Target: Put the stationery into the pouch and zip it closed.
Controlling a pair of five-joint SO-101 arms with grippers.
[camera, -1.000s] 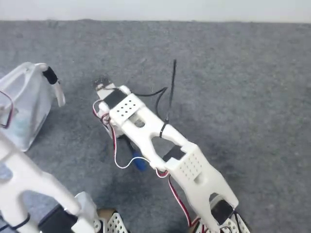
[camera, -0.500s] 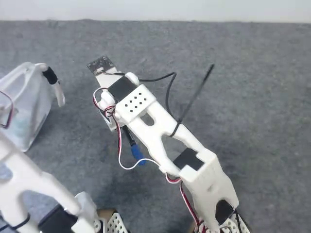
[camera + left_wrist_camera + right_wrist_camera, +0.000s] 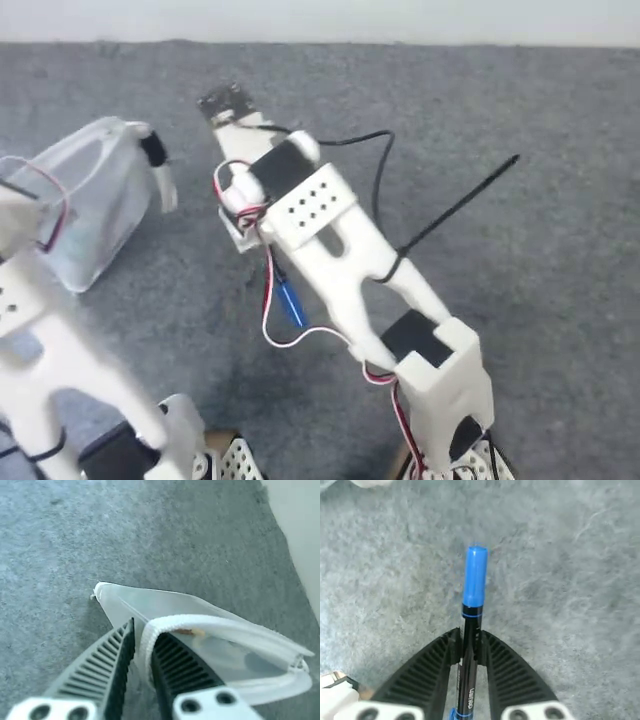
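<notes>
**Now the pen must find the mouth of the pouch**

A grey table [image 3: 520,120] lies under everything. The right arm [image 3: 340,240] stretches across the middle of it. The left arm [image 3: 50,350] stands off to the side, by the pouch.

The pouch [image 3: 90,210] is see-through and hangs from the left gripper, well apart from the pen. Its white rim [image 3: 220,625] curves round an open mouth. The left gripper [image 3: 141,632] has its jaws squeezed on one bit of that rim, near the end of the mouth.

The right gripper [image 3: 468,632] has its jaws pinching the thin dark body of the pen [image 3: 472,595]. The blue cap [image 3: 291,303] sticks out past the fingertips, above the table.

The pen is not in the pouch and the zip is not shut, so most of the job looks left to do.

A few things could go wrong from here. The pen is thin and smooth, so it could slip or twist in the jaws if it bumps something. The mouth is held on one side only, so it could sag and get narrow. Then the cap might hit the rim and push the pouch away. A hard push could also tug the rim out of the left jaws. The two arms must come close together, so they could knock each other.
</notes>
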